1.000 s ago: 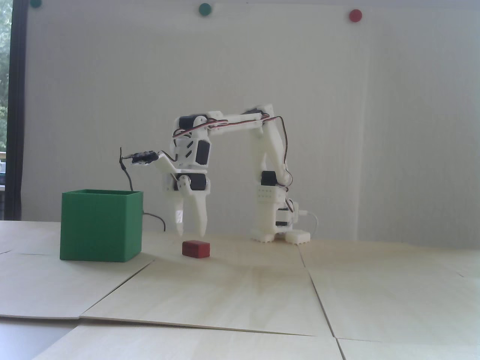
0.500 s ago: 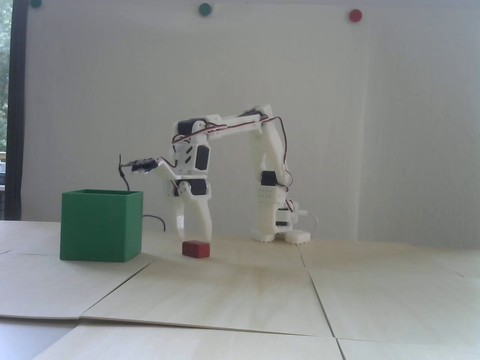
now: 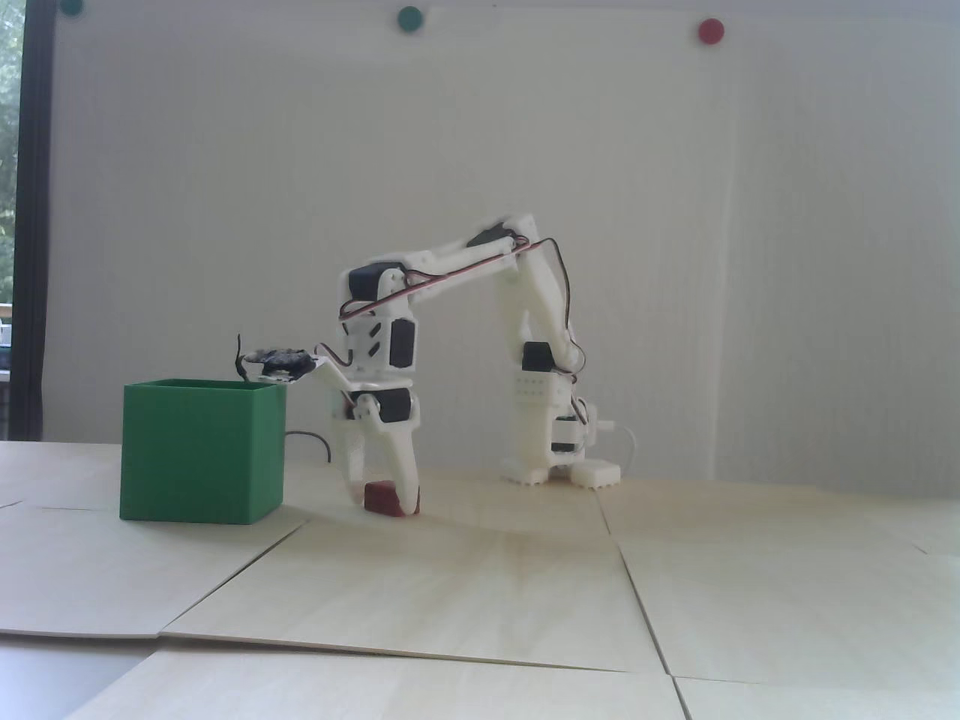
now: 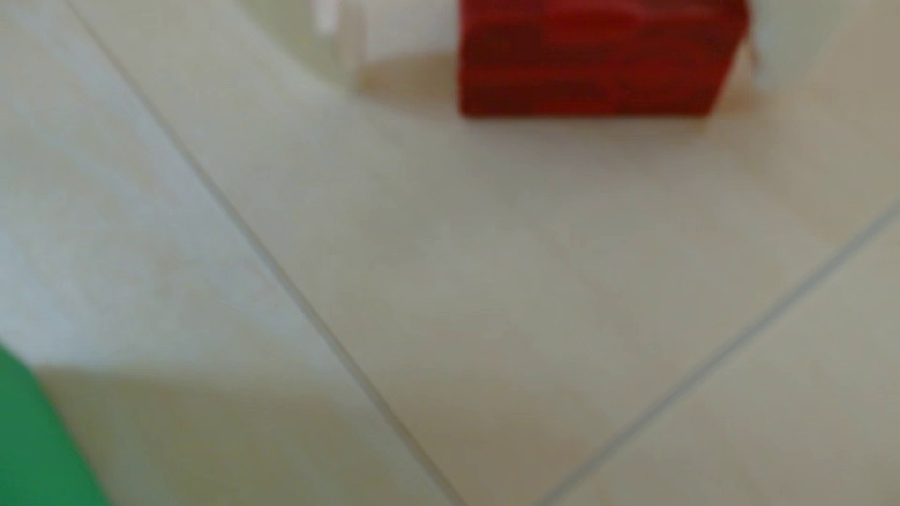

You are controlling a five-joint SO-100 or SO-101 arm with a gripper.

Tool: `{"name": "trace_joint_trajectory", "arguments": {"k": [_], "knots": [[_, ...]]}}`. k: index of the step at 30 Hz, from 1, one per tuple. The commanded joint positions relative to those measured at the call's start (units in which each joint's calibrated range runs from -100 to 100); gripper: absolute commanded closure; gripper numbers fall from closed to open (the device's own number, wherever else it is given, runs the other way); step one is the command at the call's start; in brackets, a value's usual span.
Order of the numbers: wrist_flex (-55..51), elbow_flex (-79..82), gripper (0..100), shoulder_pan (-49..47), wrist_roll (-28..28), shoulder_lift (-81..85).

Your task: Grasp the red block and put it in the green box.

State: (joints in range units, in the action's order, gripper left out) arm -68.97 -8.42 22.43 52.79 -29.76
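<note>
While spread claw [image 3: 381, 504] straddles matte red block [image 3: 380, 498], cube-shaped green box [image 3: 201, 451] apart

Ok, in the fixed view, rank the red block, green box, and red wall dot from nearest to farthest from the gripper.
1. Red block: between the fingers of the gripper, on the table.
2. Green box: to the left, on the table.
3. Red wall dot: high on the wall, upper right.

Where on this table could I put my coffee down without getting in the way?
The wide bare wooden table nearest the fixed view is free. It is crowded where the hand straddles the red block beside the green box.
</note>
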Motion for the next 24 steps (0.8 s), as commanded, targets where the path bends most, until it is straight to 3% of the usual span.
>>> {"name": "trace_joint_trajectory", "arguments": {"k": [1, 16, 21, 24], "knots": [[0.2, -5.1, 72, 0.2, 0.1, 0.5], [0.2, -5.1, 72, 0.1, 0.1, -1.5], [0.2, -5.1, 98, -0.2, 0.1, -1.5], [0.2, -5.1, 97, -0.1, 0.1, -1.1]]}}
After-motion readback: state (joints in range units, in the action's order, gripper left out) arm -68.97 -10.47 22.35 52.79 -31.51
